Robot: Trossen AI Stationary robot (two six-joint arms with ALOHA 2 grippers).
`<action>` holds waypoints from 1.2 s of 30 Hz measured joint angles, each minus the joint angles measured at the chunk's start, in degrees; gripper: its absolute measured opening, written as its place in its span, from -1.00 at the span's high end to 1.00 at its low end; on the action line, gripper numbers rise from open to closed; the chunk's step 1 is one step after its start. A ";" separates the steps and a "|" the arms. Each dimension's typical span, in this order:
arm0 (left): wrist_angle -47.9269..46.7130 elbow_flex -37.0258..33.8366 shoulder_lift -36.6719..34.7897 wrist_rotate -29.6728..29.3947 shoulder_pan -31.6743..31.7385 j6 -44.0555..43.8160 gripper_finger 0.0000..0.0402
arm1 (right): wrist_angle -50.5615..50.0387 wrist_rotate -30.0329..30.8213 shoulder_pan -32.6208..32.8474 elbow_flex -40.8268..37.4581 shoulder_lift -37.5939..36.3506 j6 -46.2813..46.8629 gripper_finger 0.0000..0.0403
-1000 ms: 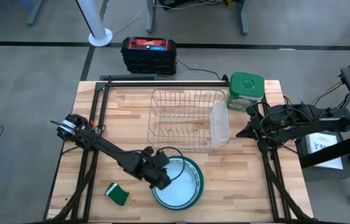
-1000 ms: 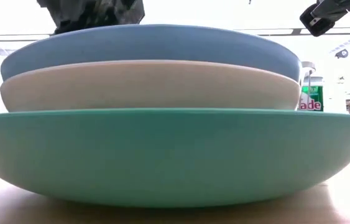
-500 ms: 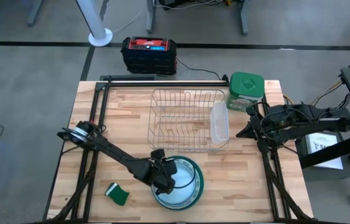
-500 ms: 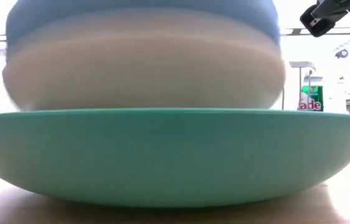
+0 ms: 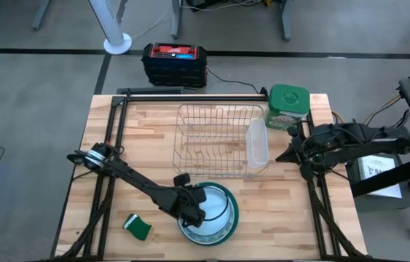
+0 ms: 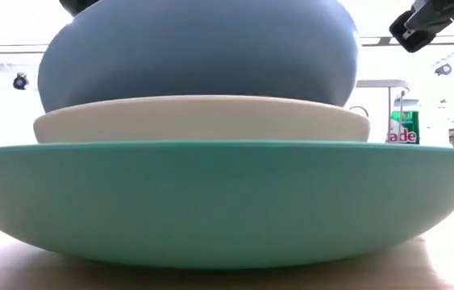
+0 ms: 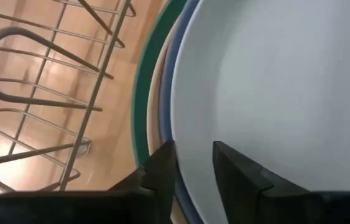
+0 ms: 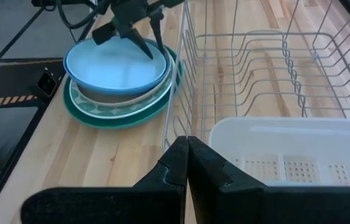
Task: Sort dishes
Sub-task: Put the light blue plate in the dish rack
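From above, the left gripper [image 5: 191, 207] sits over the stack of plates by the worktop's front edge, at the light blue plate [image 5: 206, 218]; the dish rack [image 5: 221, 140] stands behind, the green sponge [image 5: 138, 227] toward the front left corner; the right gripper [image 5: 286, 154] waits near the right edge, fingers shut. At table height, the light blue plate is tilted up off the cream plate [image 6: 202, 119], which rests in the teal plate [image 6: 218, 201]. The left wrist shows its fingers [image 7: 162, 168] closing astride the blue plate's rim. The right wrist shows the stack beside the rack.
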 joint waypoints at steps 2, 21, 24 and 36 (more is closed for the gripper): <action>0.24 0.02 0.00 0.26 0.02 -0.19 0.65 | 0.06 0.00 0.02 -0.50 0.00 0.02 1.00; 0.06 0.40 -0.04 1.95 0.04 -1.27 1.00 | 0.14 0.00 0.02 -1.76 0.00 0.91 1.00; -1.39 2.25 -0.04 1.46 0.04 -1.24 1.00 | 0.16 0.00 0.00 -1.76 0.00 0.92 1.00; -10.98 9.11 -0.07 -2.94 -0.63 -0.92 1.00 | 0.18 0.00 0.01 -1.76 0.00 0.91 1.00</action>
